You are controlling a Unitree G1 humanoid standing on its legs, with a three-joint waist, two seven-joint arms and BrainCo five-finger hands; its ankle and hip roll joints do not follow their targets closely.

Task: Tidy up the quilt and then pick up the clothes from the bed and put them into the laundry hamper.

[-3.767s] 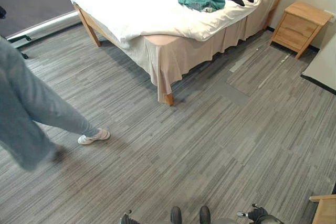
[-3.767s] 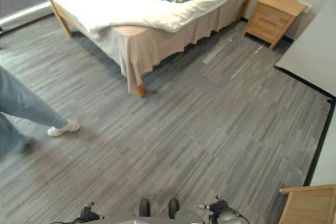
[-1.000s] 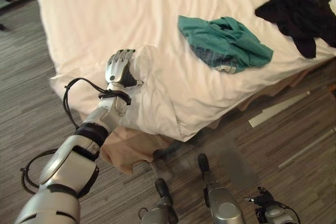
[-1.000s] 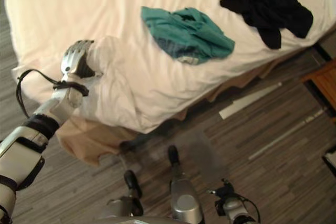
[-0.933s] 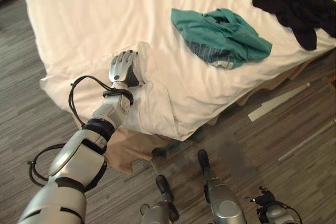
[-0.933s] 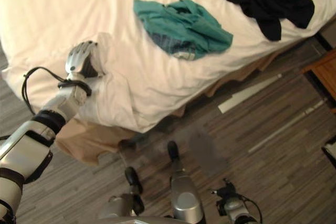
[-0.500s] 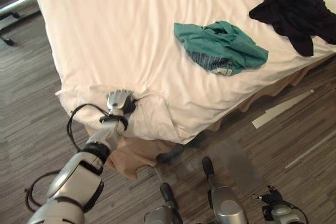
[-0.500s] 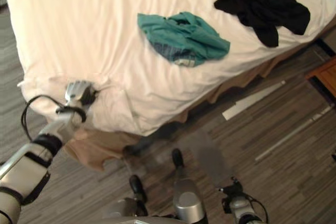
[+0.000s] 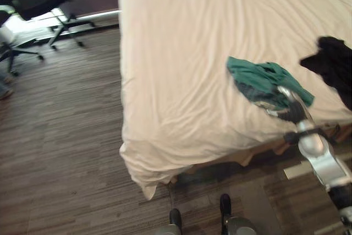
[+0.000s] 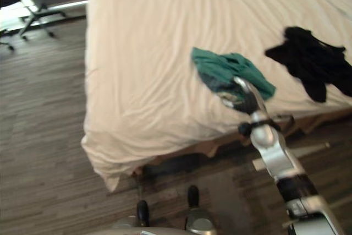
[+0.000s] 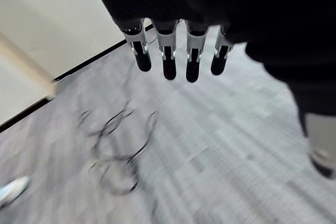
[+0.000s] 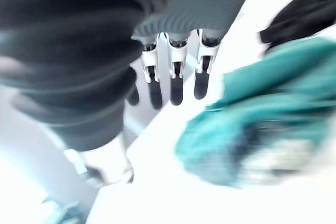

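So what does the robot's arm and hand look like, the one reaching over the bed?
The right arm is silver-grey metal in rounded segments with dark bands at the joints. A dark ribbed cover lines the palm and the thumb base of the right hand. The fingers are silver with dark tips. The left hand looks the same.

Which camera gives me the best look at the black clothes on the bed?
The right eye view: the whole black garment lies spread on the quilt, beyond the teal garment. The left eye view cuts it off at the picture's edge. The right wrist view shows a dark blurred patch past the right hand. The left wrist view faces the floor.
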